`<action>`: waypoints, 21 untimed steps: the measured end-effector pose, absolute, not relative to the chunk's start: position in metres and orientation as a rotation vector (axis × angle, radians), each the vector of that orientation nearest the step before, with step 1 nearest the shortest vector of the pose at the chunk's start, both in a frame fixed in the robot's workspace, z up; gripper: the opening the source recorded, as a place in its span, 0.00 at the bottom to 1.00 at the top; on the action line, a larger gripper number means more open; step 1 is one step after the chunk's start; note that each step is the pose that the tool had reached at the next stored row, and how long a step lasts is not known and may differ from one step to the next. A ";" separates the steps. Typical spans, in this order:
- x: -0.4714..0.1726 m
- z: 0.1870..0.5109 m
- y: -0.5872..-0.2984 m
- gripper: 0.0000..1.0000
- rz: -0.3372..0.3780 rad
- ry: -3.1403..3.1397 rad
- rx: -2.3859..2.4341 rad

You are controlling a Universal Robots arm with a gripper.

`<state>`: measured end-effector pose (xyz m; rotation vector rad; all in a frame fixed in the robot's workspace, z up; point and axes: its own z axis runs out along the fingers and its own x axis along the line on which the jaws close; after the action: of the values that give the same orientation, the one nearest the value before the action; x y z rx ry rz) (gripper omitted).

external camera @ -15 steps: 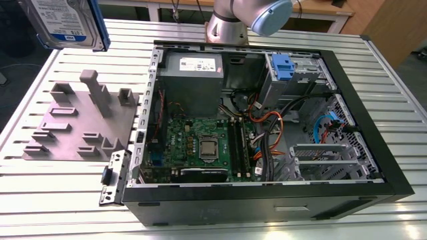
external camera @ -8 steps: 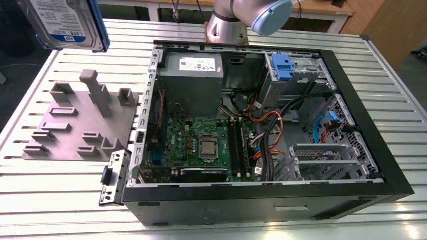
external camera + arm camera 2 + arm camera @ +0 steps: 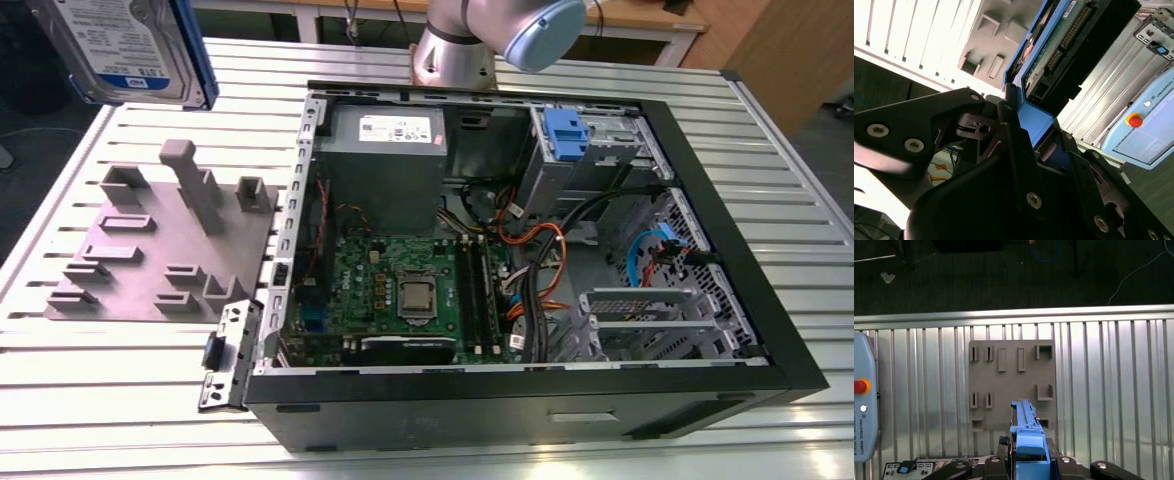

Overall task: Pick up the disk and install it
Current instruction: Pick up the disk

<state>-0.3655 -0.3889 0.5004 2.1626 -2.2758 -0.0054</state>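
Observation:
The disk (image 3: 127, 50), silver with a white-and-blue label and blue rails, hangs high above the table at the exterior view's upper left. It is above and beyond the grey holder plate (image 3: 147, 250). In the second wrist view my gripper (image 3: 1035, 125) is shut on the disk's blue rail end, and the green circuit board underside of the disk (image 3: 1054, 45) faces the camera. The first wrist view looks along the disk (image 3: 1024, 420) edge-on, with my gripper (image 3: 1029, 455) clamped on it and the holder plate (image 3: 1011, 385) below.
The open computer case (image 3: 747, 250) lies on the slatted metal table, showing a mainboard, a grey power-supply box (image 3: 384, 150) and a drive bay with a blue latch (image 3: 567, 135). A teach pendant (image 3: 864, 395) lies beside the holder plate. The arm's base (image 3: 454, 55) stands behind the case.

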 end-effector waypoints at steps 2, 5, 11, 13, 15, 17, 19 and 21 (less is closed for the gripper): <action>-0.364 0.500 -0.389 0.36 -0.005 -2.276 2.163; -0.361 0.500 -0.389 0.36 -0.005 -2.276 2.163; -0.357 0.500 -0.389 0.36 -0.005 -2.276 2.163; -0.356 0.500 -0.389 0.36 -0.005 -2.276 2.163; -0.354 0.500 -0.389 0.36 -0.005 -2.276 2.163; -0.353 0.500 -0.389 0.36 -0.005 -2.276 2.163; -0.351 0.500 -0.389 0.36 -0.005 -2.276 2.163; -0.350 0.500 -0.389 0.36 -0.005 -2.276 2.163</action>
<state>-0.3501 -0.3890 0.5003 2.1627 -2.2757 -0.0054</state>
